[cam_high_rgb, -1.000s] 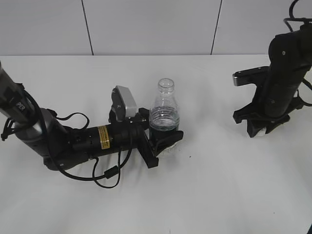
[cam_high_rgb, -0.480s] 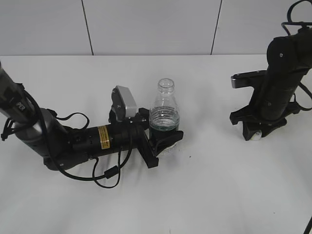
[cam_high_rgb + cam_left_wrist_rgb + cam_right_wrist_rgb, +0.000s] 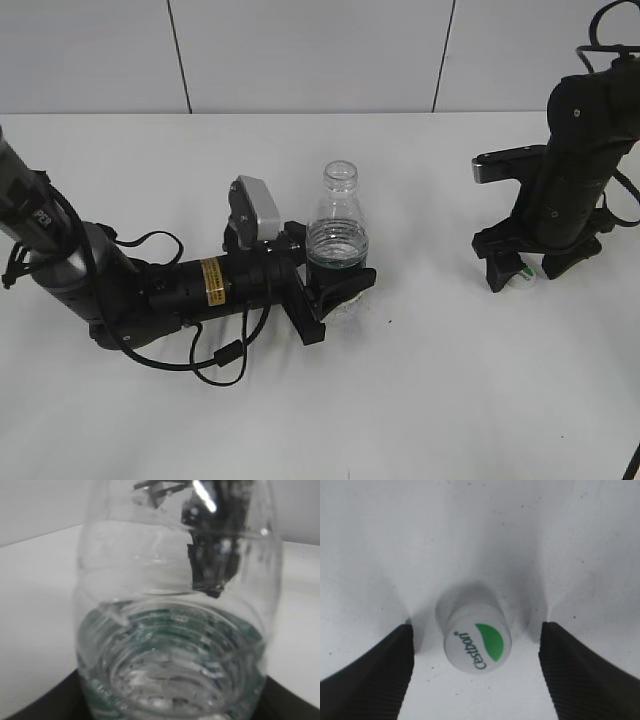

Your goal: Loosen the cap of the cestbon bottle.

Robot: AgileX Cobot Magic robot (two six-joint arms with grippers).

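Note:
The cestbon bottle (image 3: 337,232) stands upright at the table's middle with its neck open and no cap on it. My left gripper (image 3: 340,287) is shut on its lower body; the bottle fills the left wrist view (image 3: 175,645). The white cap (image 3: 477,637) with a green mark lies on the table between my right gripper's spread fingers (image 3: 476,672), touching neither. In the exterior view the cap (image 3: 522,277) shows just under my right gripper (image 3: 530,268), which is open.
The white table (image 3: 420,400) spreads around both arms. A grey wall with panel seams stands behind. My left arm lies low across the table's left with loose cables by it.
My right gripper lowered toward the table, then opened and let go of the cap, which now lies on the table. The left gripper and bottle have not moved.

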